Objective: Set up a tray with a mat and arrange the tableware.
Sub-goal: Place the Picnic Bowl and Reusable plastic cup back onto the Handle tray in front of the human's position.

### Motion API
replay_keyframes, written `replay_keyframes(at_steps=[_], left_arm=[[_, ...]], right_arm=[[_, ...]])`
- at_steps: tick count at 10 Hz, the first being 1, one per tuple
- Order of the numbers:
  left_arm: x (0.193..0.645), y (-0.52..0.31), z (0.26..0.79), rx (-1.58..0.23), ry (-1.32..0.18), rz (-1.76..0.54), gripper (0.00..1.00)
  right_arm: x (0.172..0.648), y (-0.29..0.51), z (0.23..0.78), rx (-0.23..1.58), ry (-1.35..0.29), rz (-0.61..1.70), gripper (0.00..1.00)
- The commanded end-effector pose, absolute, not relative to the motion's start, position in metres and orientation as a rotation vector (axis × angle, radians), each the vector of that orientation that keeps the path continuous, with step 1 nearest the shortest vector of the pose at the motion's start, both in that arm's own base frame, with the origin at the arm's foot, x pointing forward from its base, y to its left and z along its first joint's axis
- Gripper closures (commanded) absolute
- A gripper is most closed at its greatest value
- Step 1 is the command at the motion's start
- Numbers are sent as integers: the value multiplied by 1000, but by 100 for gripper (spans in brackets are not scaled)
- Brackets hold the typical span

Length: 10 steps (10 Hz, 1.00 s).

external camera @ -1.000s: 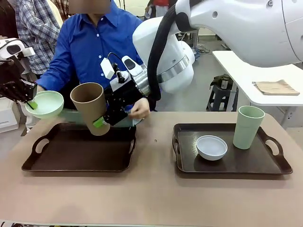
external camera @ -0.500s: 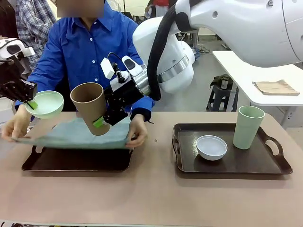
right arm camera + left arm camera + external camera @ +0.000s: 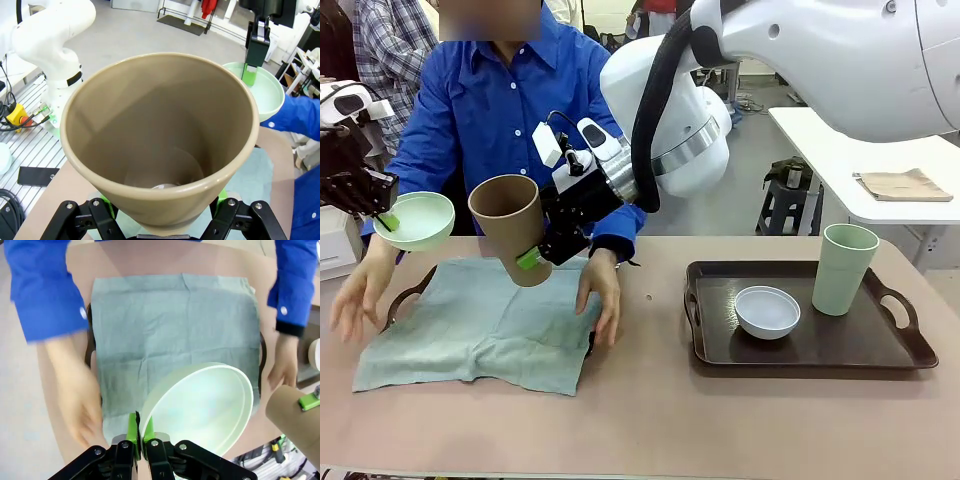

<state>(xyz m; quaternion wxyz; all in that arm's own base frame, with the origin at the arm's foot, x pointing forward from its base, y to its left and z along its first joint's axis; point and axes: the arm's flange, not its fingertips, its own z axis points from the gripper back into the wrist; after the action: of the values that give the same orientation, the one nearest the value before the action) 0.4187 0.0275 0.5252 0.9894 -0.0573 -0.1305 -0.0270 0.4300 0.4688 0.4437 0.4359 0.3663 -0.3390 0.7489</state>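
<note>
Currently: left gripper is clamped on the rim of the mint green bowl, one green pad inside the rim and one outside. The bowl is held in the air, near level, over the far left corner of the left tray.

Right gripper reaches across the middle and is closed on the brown cup, with green pads on opposite sides of the lower wall. The cup is off the table and tilted, mouth up and leaning towards the robot's left. It's empty in the right wrist view. It hangs over the far right part of the mat.

The mat is a grey-green cloth spread over the left tray, creased. Its near edge overhangs the tray onto the table. A tray handle shows past the mat's left side.

The person in a blue shirt has one hand at the mat's left edge and the other hand just off its right edge. The first hand is motion-blurred in the left wrist view, so I can't tell whether it touches the cloth.

On the right tray, the white bowl sits upright near the middle. The pale green cup stands upright just beside it on the right, not touching. Neither gripper is near them.
</note>
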Motion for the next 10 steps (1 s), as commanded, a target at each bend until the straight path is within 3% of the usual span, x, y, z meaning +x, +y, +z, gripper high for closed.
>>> replay_keyframes(at_steps=[1, 10], left_arm=[[422, 28, 527, -117, -266, -55, 100], [422, 28, 527, -117, -266, -55, 100]], right_arm=[[430, 469, 445, 914, -847, 1863, 81], [430, 469, 445, 914, -847, 1863, 81]])
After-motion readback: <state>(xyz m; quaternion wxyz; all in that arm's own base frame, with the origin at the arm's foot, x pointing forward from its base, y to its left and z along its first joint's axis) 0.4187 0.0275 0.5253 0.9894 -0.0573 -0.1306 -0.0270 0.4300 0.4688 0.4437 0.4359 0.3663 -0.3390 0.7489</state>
